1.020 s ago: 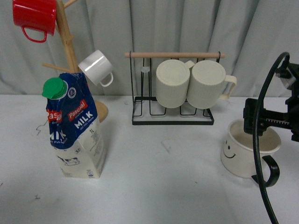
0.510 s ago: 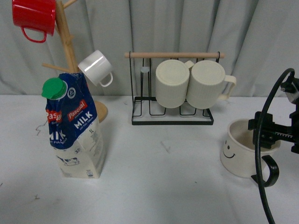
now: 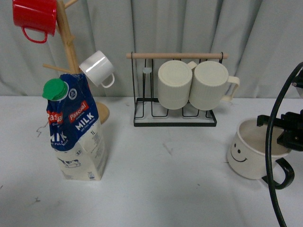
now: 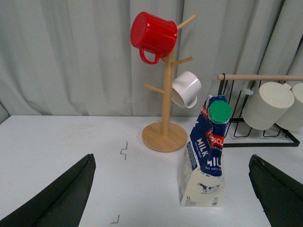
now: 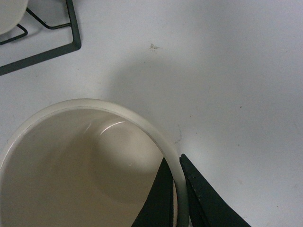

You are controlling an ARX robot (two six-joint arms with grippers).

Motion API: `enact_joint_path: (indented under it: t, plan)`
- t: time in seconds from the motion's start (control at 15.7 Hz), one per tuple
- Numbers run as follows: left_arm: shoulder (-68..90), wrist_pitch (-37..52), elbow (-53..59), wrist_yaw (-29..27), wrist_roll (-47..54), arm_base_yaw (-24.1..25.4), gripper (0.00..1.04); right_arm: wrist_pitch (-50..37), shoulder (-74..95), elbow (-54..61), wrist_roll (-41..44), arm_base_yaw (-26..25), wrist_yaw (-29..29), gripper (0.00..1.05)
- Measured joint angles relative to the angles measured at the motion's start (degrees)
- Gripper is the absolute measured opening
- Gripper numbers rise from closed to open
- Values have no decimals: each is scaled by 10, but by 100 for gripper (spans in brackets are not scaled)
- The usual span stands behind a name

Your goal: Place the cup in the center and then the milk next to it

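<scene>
The cup, cream with a black handle and a smiley face, is at the right of the table, tilted a little. My right gripper is shut on its far rim. In the right wrist view the two fingers pinch the cup's wall, one inside and one outside. The milk stands upright at the left. In the left wrist view my left gripper is open and empty, with the milk just beyond it. Small black marks on the grey tabletop lie between milk and cup; I cannot tell the centre's outline.
A black wire rack with two ribbed cream mugs stands at the back middle. A wooden mug tree at the back left holds a red mug and a small white cup. A curtain hangs behind.
My right gripper has come down and to the right and closed on the cup's rim. The cup has shifted slightly right and tilted. The milk has not moved.
</scene>
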State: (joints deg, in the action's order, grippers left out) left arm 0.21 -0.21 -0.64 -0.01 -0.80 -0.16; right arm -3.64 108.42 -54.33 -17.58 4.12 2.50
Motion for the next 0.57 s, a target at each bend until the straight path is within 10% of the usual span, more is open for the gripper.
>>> enact_joint_path:
  t: [0.57]
  plan:
    - [0,0,0,0,0,0,98,118,20,-113,-90,125,10,3]
